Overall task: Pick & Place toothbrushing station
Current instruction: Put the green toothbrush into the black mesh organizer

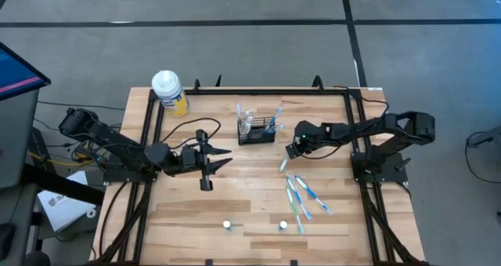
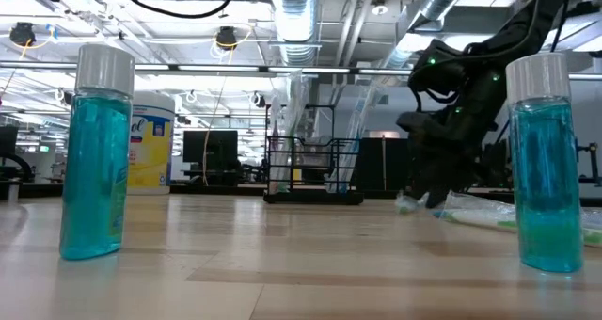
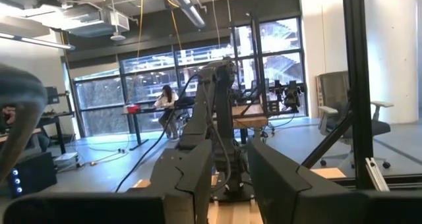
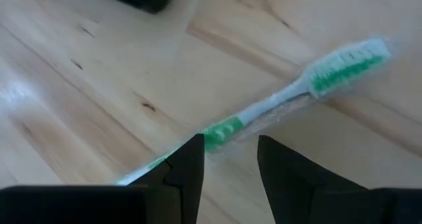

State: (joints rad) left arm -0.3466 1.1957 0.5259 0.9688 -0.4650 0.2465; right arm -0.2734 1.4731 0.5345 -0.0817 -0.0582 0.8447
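The toothbrushing station [image 1: 257, 131] is a small black wire-mesh holder standing on the wooden table at the far middle, with several toothbrushes upright in it; it also shows in the low view [image 2: 310, 174]. My right gripper [image 1: 291, 150] is open, low over the table to the holder's right. A wrapped green-and-white toothbrush [image 4: 277, 109] lies flat on the wood below it. Its handle runs under the gap between the two fingers [image 4: 188, 161]. My left gripper [image 1: 223, 158] is open and empty, left of the table's middle. My right gripper comes down at the toothbrush's handle [image 4: 221, 130] from above, a finger on each side and lying across it. I cannot tell whether the fingers touch it. The toothbrush lies flat on the table.
Several more wrapped toothbrushes [image 1: 301, 195] lie on the table's right half. Two small bottles of blue liquid [image 1: 227, 225] [image 1: 282, 225] stand near the front edge. A white-capped yellow bottle [image 1: 169, 91] stands at the far left corner. A black frame rail [image 1: 258, 92] runs around the table.
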